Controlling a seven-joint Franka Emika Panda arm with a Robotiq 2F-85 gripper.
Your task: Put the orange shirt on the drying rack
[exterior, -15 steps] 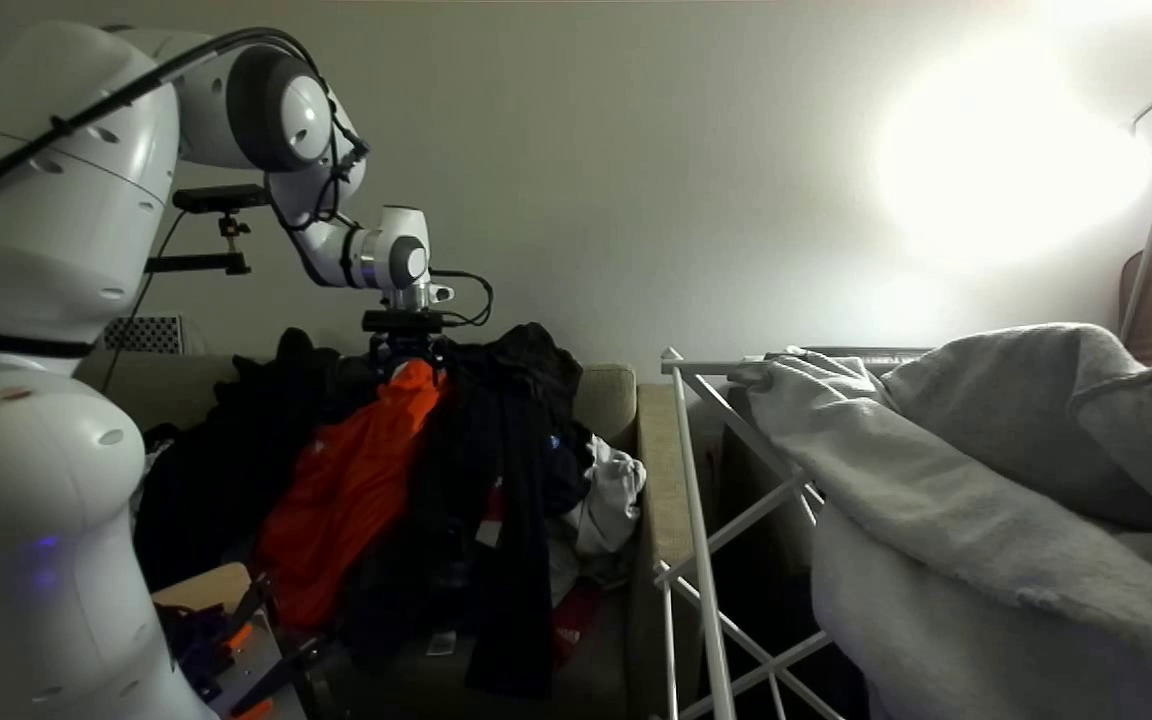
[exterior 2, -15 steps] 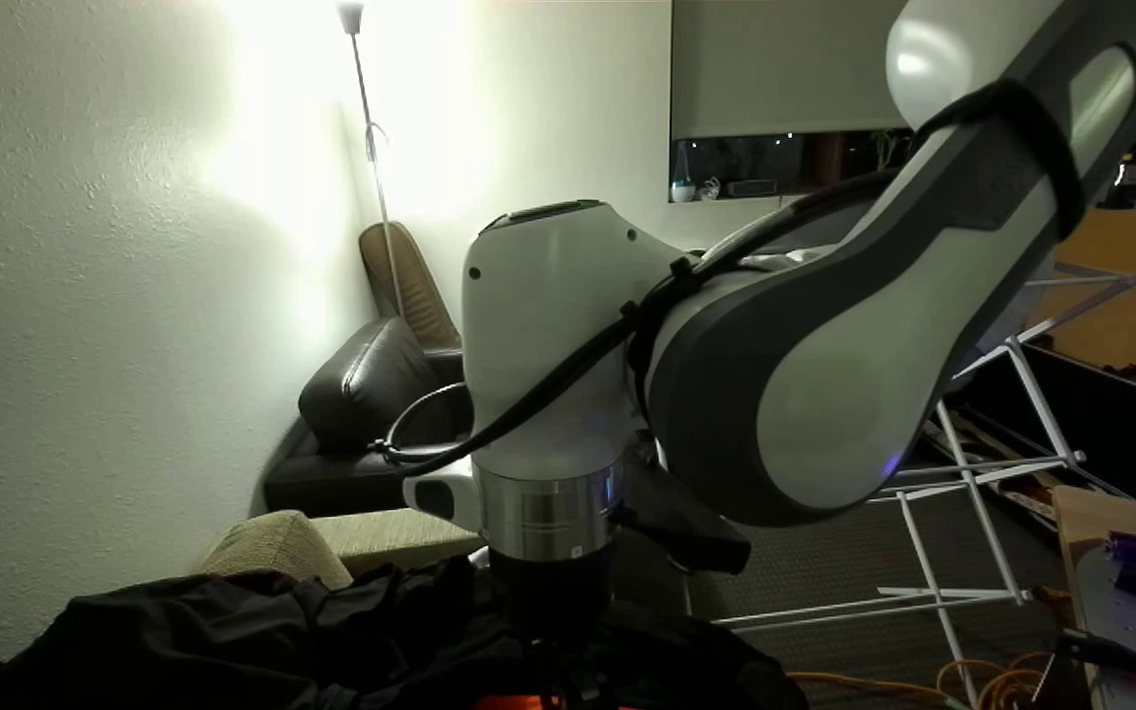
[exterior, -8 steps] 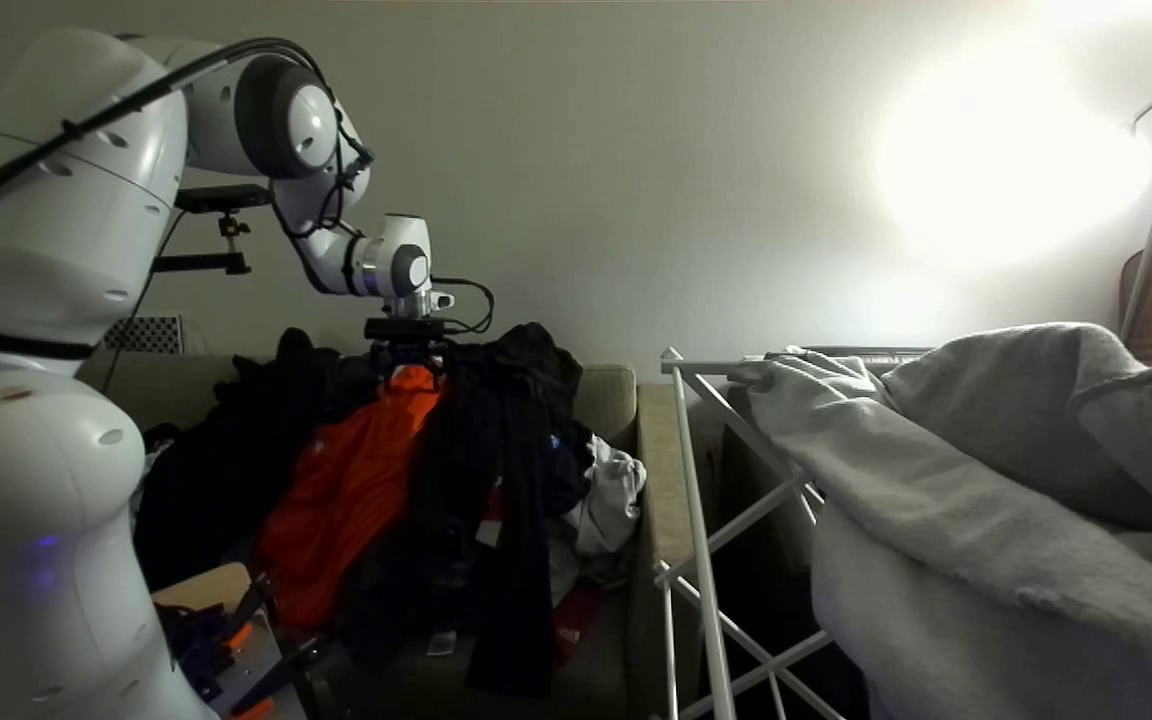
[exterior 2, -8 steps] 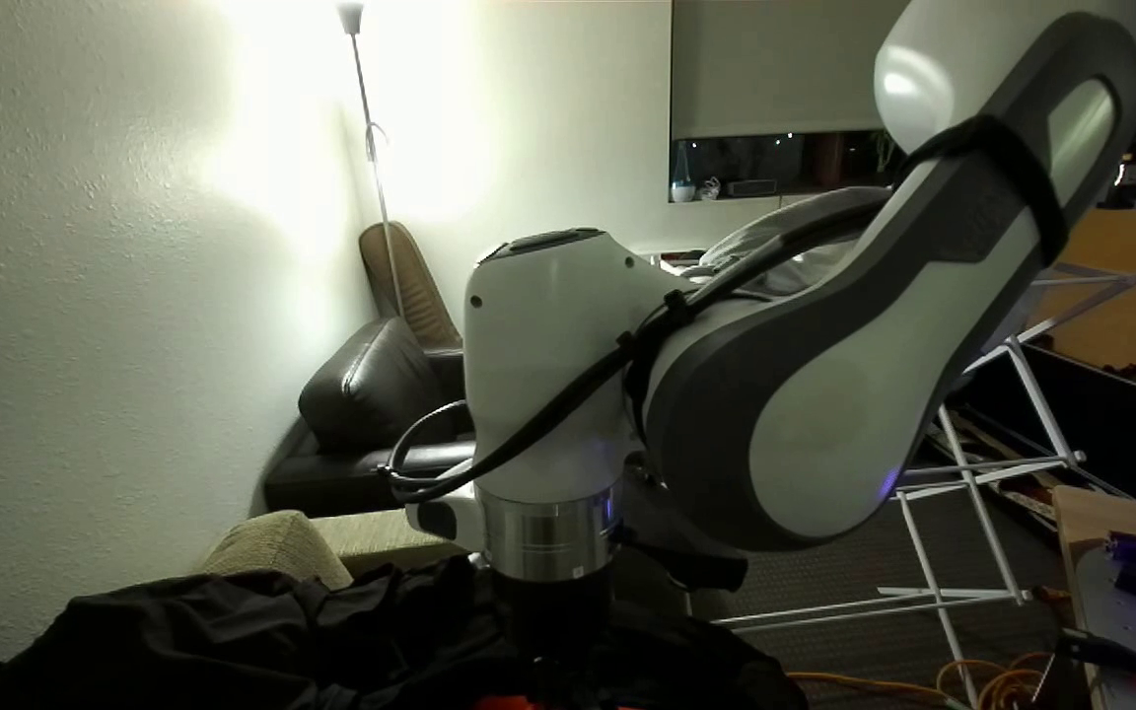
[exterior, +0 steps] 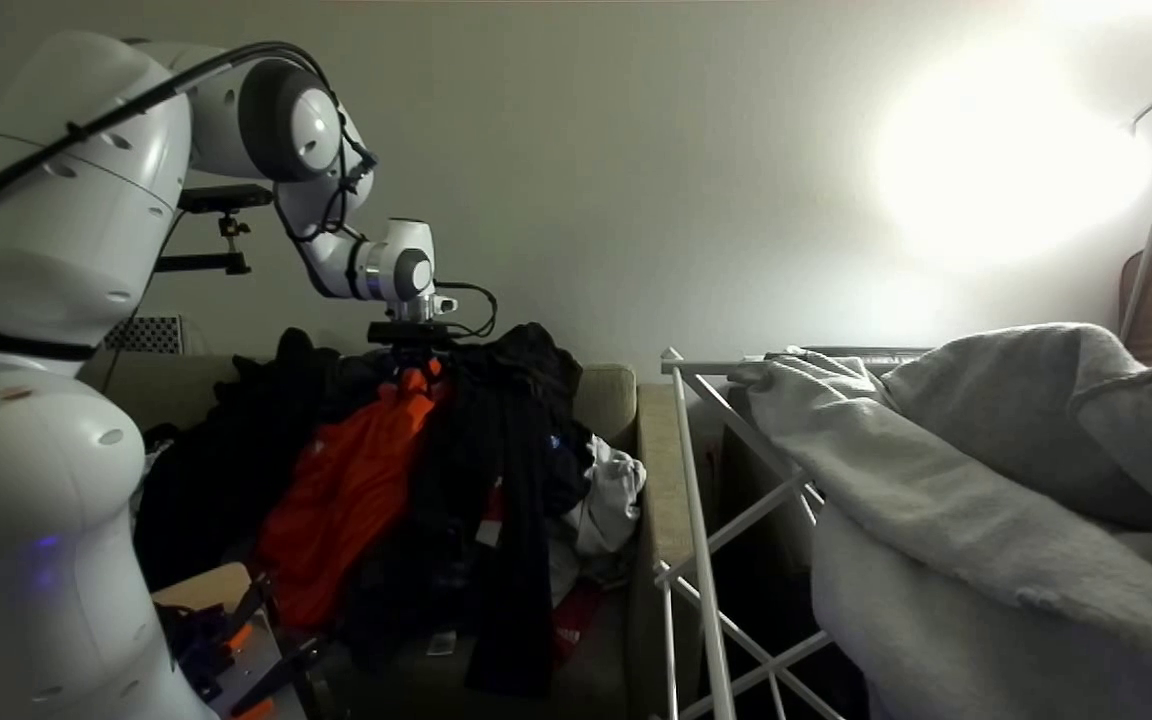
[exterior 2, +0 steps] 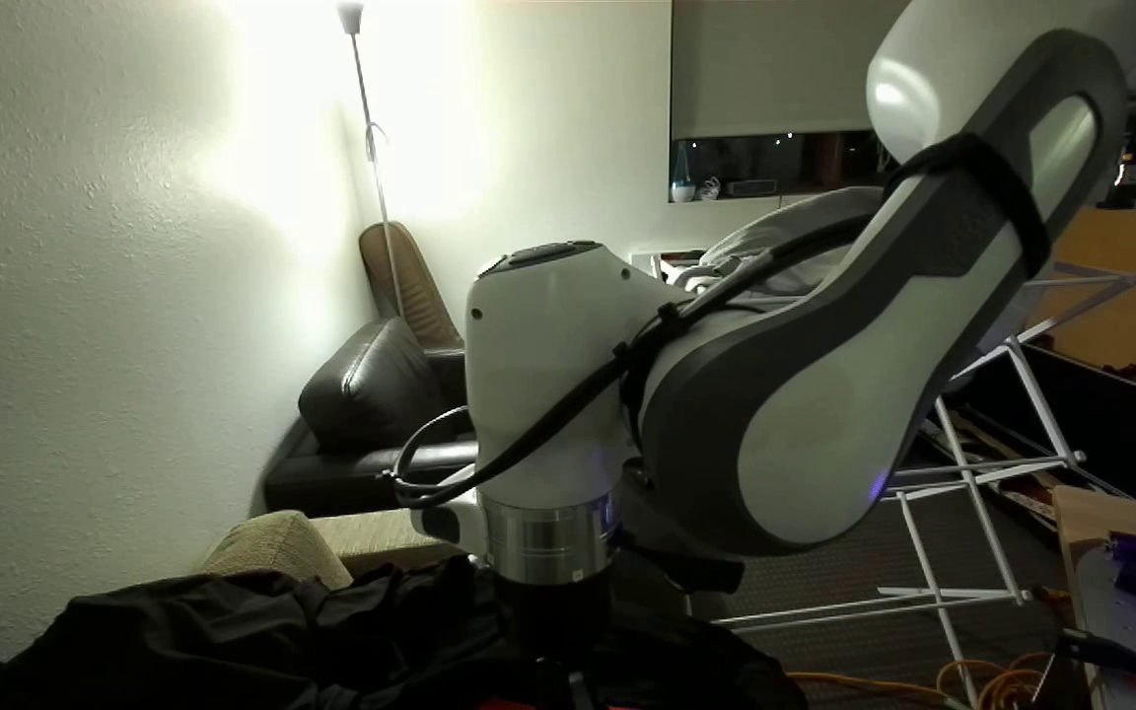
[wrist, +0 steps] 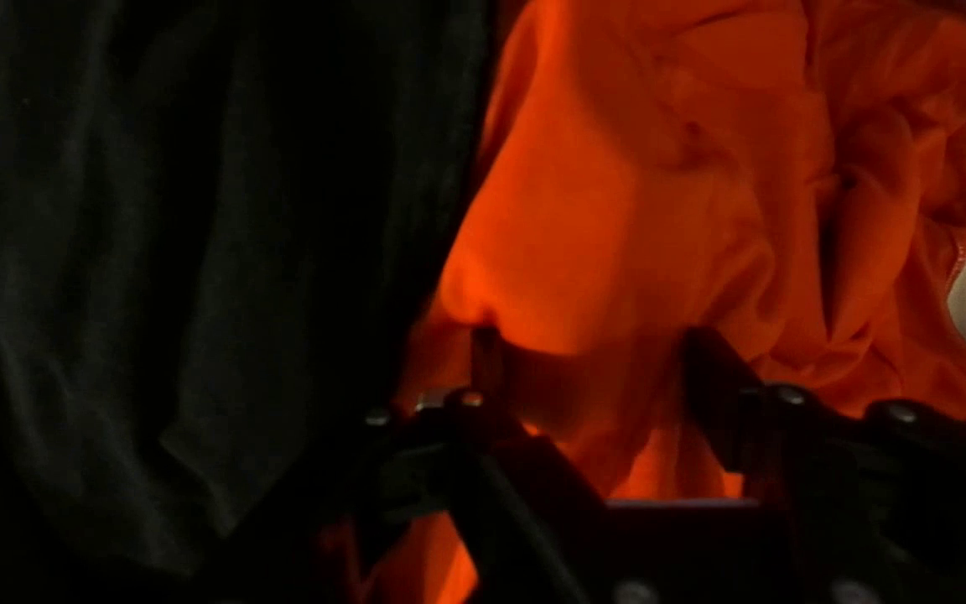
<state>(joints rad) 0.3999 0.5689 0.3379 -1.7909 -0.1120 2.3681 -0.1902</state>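
The orange shirt (exterior: 346, 490) lies draped over the couch among dark clothes. In the wrist view the shirt (wrist: 584, 218) fills the middle and right, bunched in folds. My gripper (wrist: 590, 340) is down at the top part of the shirt. Its jaws are partly closed and closing, with orange cloth showing between and under them. The gripper also shows over the shirt's upper end in an exterior view (exterior: 418, 365). The white drying rack (exterior: 701, 540) stands to the right of the couch there. It also shows behind the arm in an exterior view (exterior 2: 1042, 404).
Black clothes (exterior: 496, 480) lie beside the shirt, also at left in the wrist view (wrist: 198, 252). A grey blanket (exterior: 936, 480) hangs over the rack. The couch arm (exterior: 663, 470) stands between couch and rack. A small table (exterior: 206, 590) is near the robot's base.
The arm has come down, with a very slight shift to the right in an exterior view, so the gripper sits lower on the shirt. The shirt and rack have not visibly moved.
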